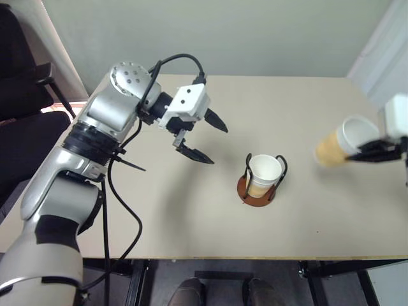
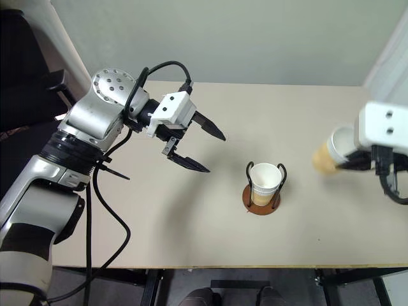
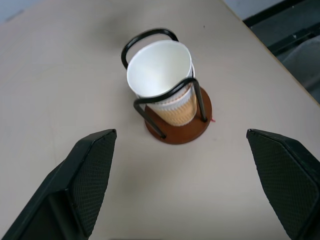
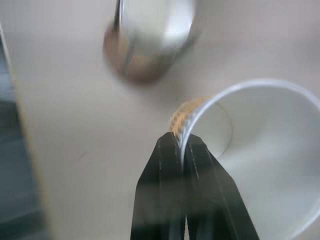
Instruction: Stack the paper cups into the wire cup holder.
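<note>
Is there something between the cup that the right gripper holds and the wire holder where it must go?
Nothing visible: bare table lies between the held cup and the wire cup holder, and the left gripper hangs on the holder's far side.

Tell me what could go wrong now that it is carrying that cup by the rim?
The right claw pinches only the thin rim of a paper cup, which hangs tilted on its side, so it might slip out or crumple. The wire cup holder already holds cups reaching about as high as its loops, so a tilted cup may catch the wire and tip the holder. The open left claw hovers nearby and could get in the way.
</note>
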Controlling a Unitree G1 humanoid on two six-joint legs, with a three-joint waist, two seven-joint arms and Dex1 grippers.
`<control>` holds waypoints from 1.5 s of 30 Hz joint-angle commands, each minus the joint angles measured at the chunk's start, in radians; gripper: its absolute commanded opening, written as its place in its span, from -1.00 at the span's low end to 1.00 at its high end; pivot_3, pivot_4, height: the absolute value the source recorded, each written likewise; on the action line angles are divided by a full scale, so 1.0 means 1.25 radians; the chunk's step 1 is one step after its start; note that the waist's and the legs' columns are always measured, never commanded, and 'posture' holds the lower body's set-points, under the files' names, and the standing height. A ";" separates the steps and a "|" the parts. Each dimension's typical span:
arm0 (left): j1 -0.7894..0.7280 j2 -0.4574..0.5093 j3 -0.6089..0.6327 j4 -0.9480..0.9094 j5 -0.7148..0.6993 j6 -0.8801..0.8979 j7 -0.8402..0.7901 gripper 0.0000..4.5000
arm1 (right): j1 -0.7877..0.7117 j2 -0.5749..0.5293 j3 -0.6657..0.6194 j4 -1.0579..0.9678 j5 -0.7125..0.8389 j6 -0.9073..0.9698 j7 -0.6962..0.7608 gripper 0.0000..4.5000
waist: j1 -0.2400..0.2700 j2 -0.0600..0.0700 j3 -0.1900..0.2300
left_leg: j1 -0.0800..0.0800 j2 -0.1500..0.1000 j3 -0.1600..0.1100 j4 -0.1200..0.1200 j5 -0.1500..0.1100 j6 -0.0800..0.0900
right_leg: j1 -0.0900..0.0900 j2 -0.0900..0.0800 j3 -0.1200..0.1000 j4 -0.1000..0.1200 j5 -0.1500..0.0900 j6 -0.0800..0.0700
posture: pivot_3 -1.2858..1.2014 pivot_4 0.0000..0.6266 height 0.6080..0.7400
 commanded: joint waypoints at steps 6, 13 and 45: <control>-0.010 0.001 0.003 -0.032 -0.005 0.001 -0.026 1.00 | -0.357 0.224 0.331 0.061 -0.151 -0.003 0.123 -0.98 | -0.004 -0.001 0.000 | -0.001 -0.001 -0.001 0.001 0.000 0.000 | -0.002 -0.001 0.000 0.001 0.000 0.000 | 0.03 -0.52 1.00; -0.005 0.009 0.010 -0.048 -0.001 0.012 -0.026 1.00 | -0.361 0.286 0.397 0.112 -0.218 -0.070 0.137 -0.98 | -0.003 -0.001 0.000 | -0.004 -0.001 -0.002 0.000 0.000 0.000 | -0.005 -0.002 -0.001 0.000 -0.001 -0.002 | 0.03 -0.52 1.00; -0.004 0.017 0.027 -0.045 0.027 0.018 -0.026 1.00 | -0.324 0.369 0.392 0.073 -0.273 -0.080 0.131 0.99 | -0.008 -0.001 0.000 | -0.004 0.000 -0.003 -0.001 0.000 -0.001 | -0.005 -0.002 -0.001 0.000 0.000 -0.004 | 0.03 -0.52 1.00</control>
